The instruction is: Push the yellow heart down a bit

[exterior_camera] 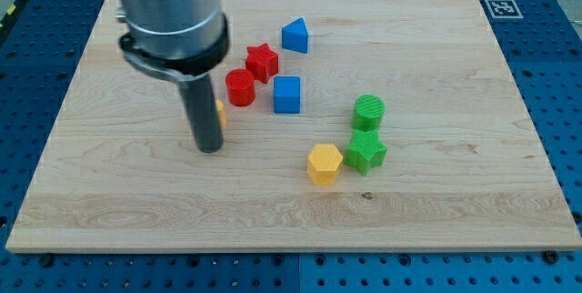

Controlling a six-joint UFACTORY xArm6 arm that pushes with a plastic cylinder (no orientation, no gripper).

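The yellow heart (220, 112) sits toward the table's left edge, mostly hidden behind my rod; my tip (210, 149) rests just below it. No jaws exist here. Judged light, rigid, sliding easily; push its top edge. The red cylinder (240, 87) stands just right.

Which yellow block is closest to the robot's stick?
The yellow block peeking out at the right of my tip; the rod hides most of it, so its shape is unclear. The yellow hexagon block sits far off toward the view's right.
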